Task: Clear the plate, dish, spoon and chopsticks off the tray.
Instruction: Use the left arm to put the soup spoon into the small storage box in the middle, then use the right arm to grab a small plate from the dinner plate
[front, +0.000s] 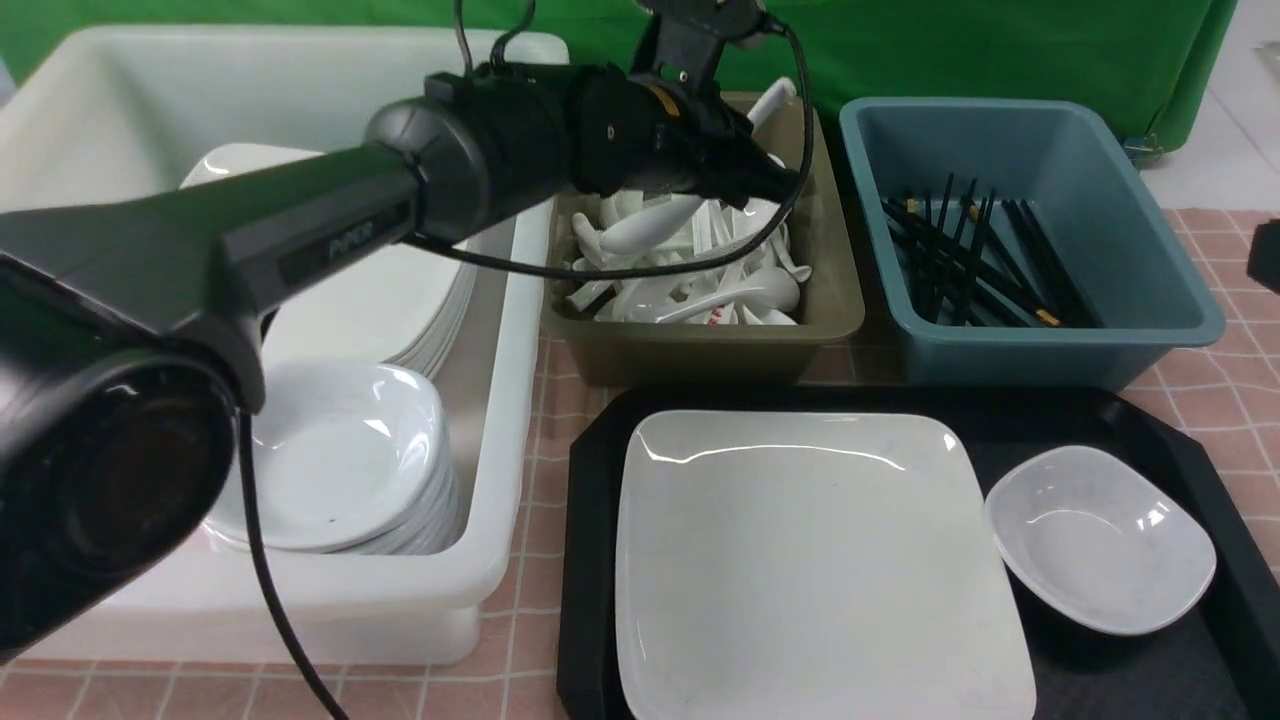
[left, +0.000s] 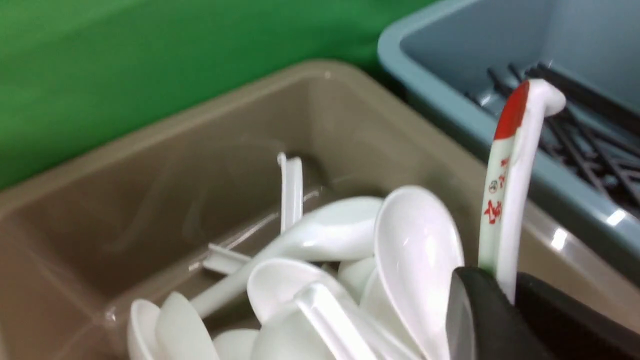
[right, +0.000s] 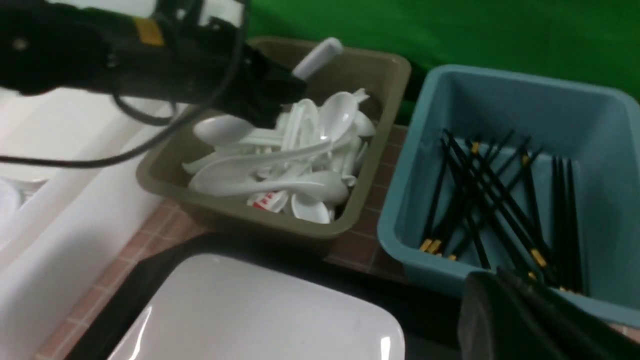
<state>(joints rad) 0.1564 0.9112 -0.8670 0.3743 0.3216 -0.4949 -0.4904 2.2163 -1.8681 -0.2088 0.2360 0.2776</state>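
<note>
Over pink-checked table (front: 1220, 390) (green backdrop (front: 1000, 50)): left jaws grip spoon (left: 505, 200) above olive tub (front: 700, 345); right jaws closed.

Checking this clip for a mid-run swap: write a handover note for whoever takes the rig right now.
Left gripper: shut on the spoon, over the olive tub.
Right gripper: shut, nothing seen in it.
Plate and dish: on the tray.
Chopsticks: none on tray; many in the blue tub.
Done: spoon, chopsticks off tray.
Left: release spoon; clear plate, dish.
</note>
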